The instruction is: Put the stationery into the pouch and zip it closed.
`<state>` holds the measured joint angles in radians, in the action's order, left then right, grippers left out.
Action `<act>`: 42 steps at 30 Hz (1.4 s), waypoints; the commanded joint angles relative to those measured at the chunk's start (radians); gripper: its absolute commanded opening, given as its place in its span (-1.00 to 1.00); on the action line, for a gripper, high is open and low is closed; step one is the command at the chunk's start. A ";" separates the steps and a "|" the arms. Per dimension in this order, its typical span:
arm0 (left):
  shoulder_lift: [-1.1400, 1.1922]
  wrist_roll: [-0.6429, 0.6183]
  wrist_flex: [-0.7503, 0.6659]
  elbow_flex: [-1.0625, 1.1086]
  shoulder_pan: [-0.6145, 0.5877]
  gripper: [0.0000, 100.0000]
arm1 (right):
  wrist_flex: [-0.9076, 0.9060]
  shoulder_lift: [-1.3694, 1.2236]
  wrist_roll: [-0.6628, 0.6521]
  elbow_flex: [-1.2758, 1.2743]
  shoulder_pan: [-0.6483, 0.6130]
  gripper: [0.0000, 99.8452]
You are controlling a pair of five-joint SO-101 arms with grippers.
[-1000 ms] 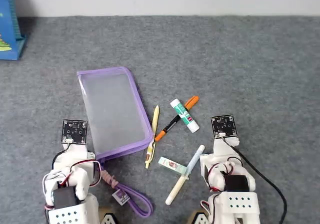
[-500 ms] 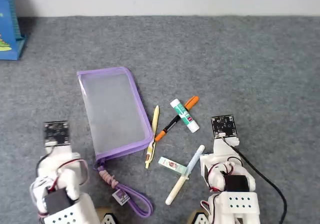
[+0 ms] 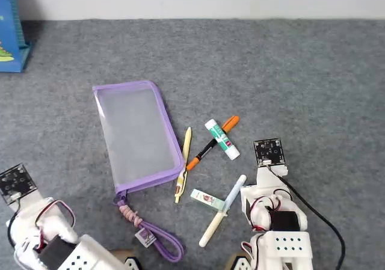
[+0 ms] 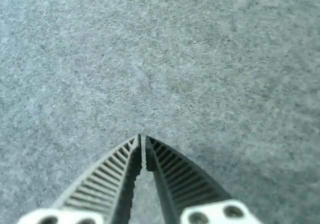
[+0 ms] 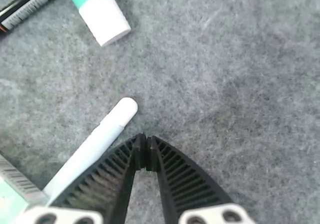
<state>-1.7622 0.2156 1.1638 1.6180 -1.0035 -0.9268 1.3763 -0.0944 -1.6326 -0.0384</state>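
The pouch (image 3: pixel 138 138) lies flat on the grey carpet (image 3: pixel 301 71), its purple strap (image 3: pixel 157 237) trailing from the near corner. All the stationery lies outside it, between the pouch and the right arm (image 3: pixel 272 213): a yellow pen (image 3: pixel 183 162) just beside the pouch edge, an orange marker (image 3: pixel 212 142) crossed by a glue stick (image 3: pixel 222 139), a small green packet (image 3: pixel 207 198) and a white pen (image 3: pixel 222 211).

Left gripper (image 4: pixel 142 138): fingers pressed together, holding nothing, over bare carpet (well apart from the pouch). Right gripper (image 5: pixel 145 139): fingers likewise together and empty, tips just beside the white pen's end.
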 commanded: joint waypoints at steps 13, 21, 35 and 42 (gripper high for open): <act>0.008 -0.008 -0.023 0.008 0.097 -0.97 | -0.137 0.005 -0.069 0.180 -0.042 -0.98; 0.008 -0.008 -0.021 0.008 0.098 -0.97 | -0.383 -0.005 -0.034 0.516 -0.111 -0.98; 0.008 -0.014 -0.021 -0.053 -0.021 -0.97 | -0.259 -0.007 0.230 0.500 -0.639 -0.98; 0.008 -0.014 -0.025 -0.048 -0.023 -0.97 | -0.140 -0.122 0.279 0.482 -0.848 -0.98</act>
<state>-1.7622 0.2125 1.1623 1.6364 -1.0219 -1.1201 1.3395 0.1619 -1.1615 -0.8193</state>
